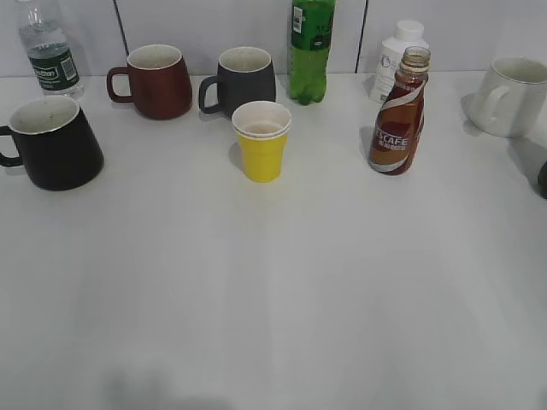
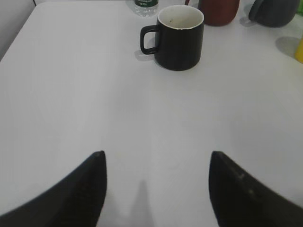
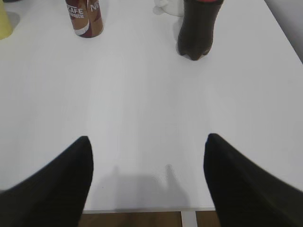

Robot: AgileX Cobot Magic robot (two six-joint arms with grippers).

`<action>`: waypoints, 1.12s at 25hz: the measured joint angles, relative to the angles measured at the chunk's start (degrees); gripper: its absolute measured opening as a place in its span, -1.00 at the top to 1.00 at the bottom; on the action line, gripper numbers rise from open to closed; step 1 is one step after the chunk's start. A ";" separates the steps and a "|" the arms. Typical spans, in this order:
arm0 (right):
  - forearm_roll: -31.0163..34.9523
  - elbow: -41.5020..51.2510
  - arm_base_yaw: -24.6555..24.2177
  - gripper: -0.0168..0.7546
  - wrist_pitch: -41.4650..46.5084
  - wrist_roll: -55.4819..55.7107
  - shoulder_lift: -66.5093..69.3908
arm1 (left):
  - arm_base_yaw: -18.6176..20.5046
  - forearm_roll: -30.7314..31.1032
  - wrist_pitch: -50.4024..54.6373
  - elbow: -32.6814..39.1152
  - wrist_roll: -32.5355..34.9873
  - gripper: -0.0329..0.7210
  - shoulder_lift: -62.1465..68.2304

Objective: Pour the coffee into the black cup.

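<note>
The white table fills most of every view, and both arms wait well above it at its near edge. The left gripper has its jaws wide apart and holds nothing. The right gripper is the same, spread wide with only bare table between its tips.

The black cup stands at the left of the outside view, with its handle turned to the frame's left edge. The coffee bottle stands at the right of that view, well apart from the cup, and its cap looks to be off.

I think the job has not started, and the first step is to pick up the bottle. The right gripper is the nearer one (the bottle shows at the upper left of its wrist view). It should hold the bottle around its middle and keep it straight up, so nothing spills on the way to the cup. A yellow paper cup stands between them, so the bottle should go over it or around it.

The brown label reads "NESCAFE", partly turned away. The tall green bottle and the clear water bottle have labels too small to read.
</note>
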 joint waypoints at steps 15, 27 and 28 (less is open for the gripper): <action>0.00 0.00 0.00 -0.52 0.00 0.00 0.00 | 0.00 0.07 -8.67 -2.36 0.00 -0.44 0.00; 0.00 0.00 0.00 -0.52 0.00 0.00 0.00 | 0.00 0.03 -42.65 -3.23 0.05 -0.34 22.09; 0.00 0.00 0.00 -0.52 0.00 0.00 0.00 | 0.00 0.00 -45.85 -2.57 0.05 -0.33 23.72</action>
